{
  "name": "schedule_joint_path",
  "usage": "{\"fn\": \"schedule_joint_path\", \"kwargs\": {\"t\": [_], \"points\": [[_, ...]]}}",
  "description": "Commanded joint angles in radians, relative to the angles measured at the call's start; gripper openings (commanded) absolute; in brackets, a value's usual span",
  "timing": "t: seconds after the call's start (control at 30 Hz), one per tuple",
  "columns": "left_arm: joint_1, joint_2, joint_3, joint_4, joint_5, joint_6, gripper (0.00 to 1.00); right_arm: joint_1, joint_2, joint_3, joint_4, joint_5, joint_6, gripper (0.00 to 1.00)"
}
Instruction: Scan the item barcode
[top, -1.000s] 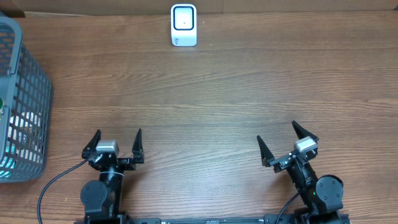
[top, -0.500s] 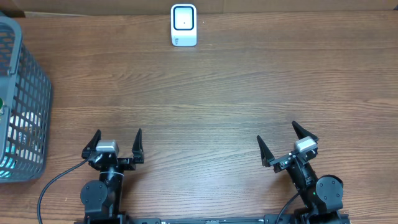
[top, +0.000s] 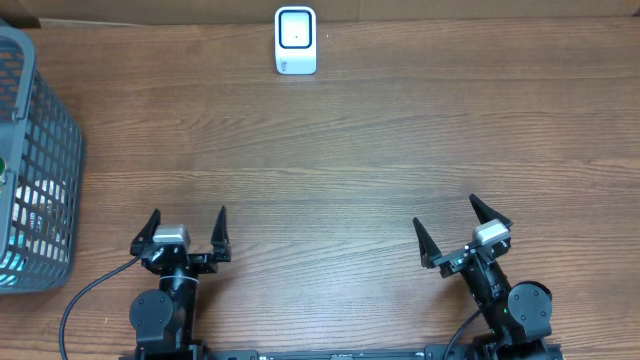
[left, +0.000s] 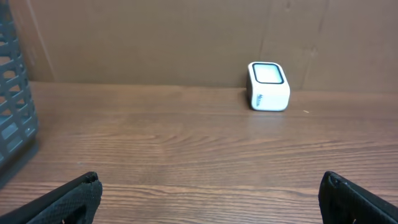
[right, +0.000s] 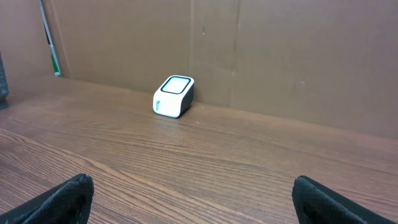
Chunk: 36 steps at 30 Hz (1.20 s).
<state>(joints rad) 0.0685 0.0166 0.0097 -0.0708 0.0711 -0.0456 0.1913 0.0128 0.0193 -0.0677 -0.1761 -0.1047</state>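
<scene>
Table (top: 350, 150): brown wood grain.
Scanner (top: 296, 40): white rounded block, far; window up.
Left gripper (top: 188, 215), right gripper (top: 446, 212): spread, empty.

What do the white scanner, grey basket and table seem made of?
Small white box-shaped scanner: probably smooth plastic, rounded corners, pale glossy window with a dark border. Grey lattice basket: moulded plastic or coated wire, unclear. Brown table: wood or wood-look laminate, matte grain.
</scene>
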Motion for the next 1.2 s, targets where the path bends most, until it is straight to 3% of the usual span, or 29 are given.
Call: {"fn": "schedule_joint_path", "kwargs": {"t": [0.0, 0.1, 0.33, 0.67, 0.93, 1.17], "points": [[-0.003, -0.012, -0.002, 0.031, 0.118, -0.006, 1.0, -0.002, -0.01, -0.011, 0.003, 0.006, 0.004, 1.0], [-0.003, -0.012, 0.029, 0.04, 0.195, -0.01, 1.0, -0.002, -0.01, -0.011, 0.003, 0.006, 0.004, 1.0], [-0.003, 0.056, 0.212, -0.055, 0.195, -0.029, 1.0, -0.002, -0.01, -0.011, 0.003, 0.006, 0.004, 1.0], [-0.003, 0.465, 0.63, -0.218, 0.275, -0.029, 1.0, -0.002, -0.01, -0.011, 0.003, 0.006, 0.004, 1.0], [-0.003, 0.948, 1.21, -0.687, 0.423, 0.022, 1.0, -0.002, -0.01, -0.011, 0.003, 0.006, 0.004, 1.0], [-0.003, 1.337, 1.767, -1.161, 0.428, 0.053, 1.0, -0.002, -0.01, -0.011, 0.003, 0.006, 0.004, 1.0]]}}
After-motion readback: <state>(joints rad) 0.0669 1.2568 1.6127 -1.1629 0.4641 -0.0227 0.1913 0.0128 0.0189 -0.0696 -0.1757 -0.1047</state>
